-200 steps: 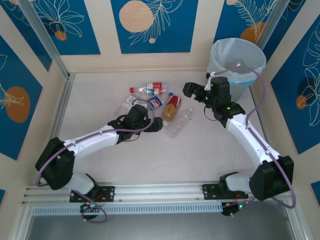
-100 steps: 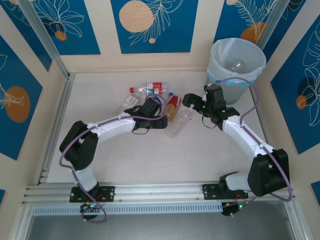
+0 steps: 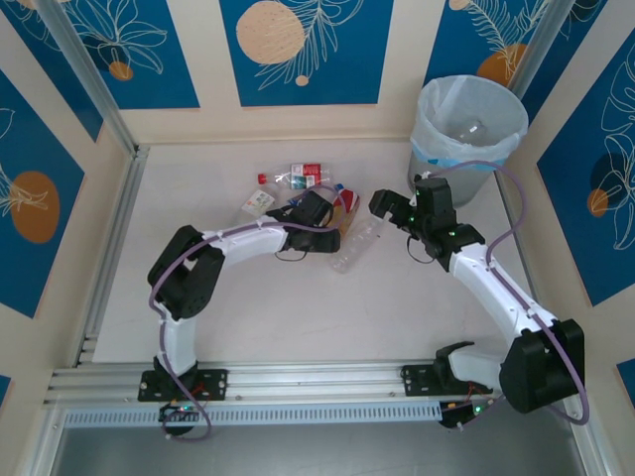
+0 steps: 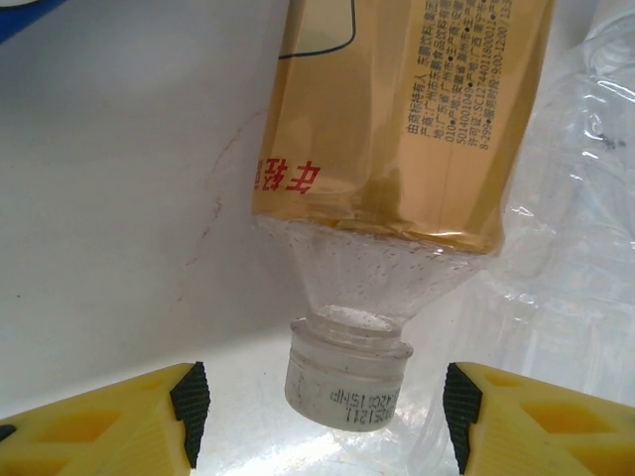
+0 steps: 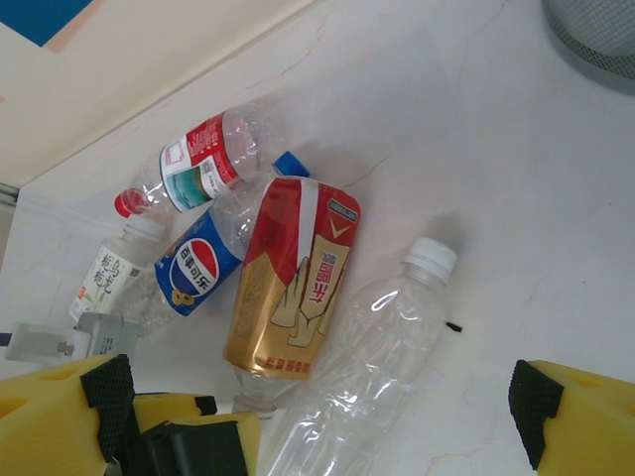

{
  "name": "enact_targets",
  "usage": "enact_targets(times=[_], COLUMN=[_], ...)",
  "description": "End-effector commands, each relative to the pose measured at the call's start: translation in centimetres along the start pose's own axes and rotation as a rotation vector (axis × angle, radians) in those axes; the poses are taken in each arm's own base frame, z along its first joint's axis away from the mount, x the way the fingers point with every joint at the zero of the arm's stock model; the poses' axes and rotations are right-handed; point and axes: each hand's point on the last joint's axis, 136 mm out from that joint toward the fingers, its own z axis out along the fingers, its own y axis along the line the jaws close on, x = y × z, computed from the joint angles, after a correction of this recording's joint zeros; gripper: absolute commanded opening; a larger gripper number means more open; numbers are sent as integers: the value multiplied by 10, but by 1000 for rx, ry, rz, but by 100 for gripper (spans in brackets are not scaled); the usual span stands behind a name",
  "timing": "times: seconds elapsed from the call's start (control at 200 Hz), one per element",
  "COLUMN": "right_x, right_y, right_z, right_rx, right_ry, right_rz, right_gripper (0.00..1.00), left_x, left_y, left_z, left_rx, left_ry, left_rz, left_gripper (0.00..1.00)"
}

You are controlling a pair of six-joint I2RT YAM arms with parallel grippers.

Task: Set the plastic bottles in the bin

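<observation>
Several plastic bottles lie together on the table. A gold-and-red labelled bottle [image 5: 293, 288] points its pale cap [image 4: 347, 382] between the fingers of my left gripper [image 4: 325, 416], which stands open around the cap without touching it. Beside it lies a clear bottle [image 5: 367, 367] with a white cap. Farther left are a Pepsi-labelled bottle [image 5: 193, 278], a red-capped bottle [image 5: 203, 164] and a white-labelled one [image 5: 109, 278]. My right gripper [image 5: 322, 426] hangs open above the clear bottle, holding nothing. The grey bin [image 3: 468, 124] with its pale liner stands at the far right, a clear bottle [image 3: 474, 127] inside it.
The left gripper [image 3: 330, 236] and right gripper [image 3: 382, 205] are close together over the pile. The bin's mesh wall [image 5: 595, 30] is just behind the right gripper. Blue-and-cream walls ring the table, and an aluminium rail [image 3: 109, 228] runs along the left.
The left arm has reached farther right, bringing its open fingers round the gold bottle's cap. The right gripper has come away from the bin, down toward the bottles.
</observation>
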Motion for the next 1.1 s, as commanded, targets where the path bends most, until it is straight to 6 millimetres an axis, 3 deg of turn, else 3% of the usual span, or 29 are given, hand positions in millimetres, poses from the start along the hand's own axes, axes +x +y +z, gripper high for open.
enact_targets(times=[0.0, 0.365, 0.575, 1.095], right_x=[1, -2, 2, 1], right_y=[-7, -5, -8, -6], right_z=[-5, -5, -3, 1], right_rx=[26, 24, 32, 19], right_ry=[-23, -28, -16, -8], right_rz=[10, 12, 13, 35], right_gripper=[99, 100, 100, 99], left_x=[-3, -3, -1, -1], left_y=[-7, -9, -9, -5], left_z=[5, 25, 29, 10], left_rx=[8, 15, 22, 18], left_ry=[-5, 0, 8, -20], left_rz=[32, 52, 51, 82], left_gripper=[66, 66, 50, 19])
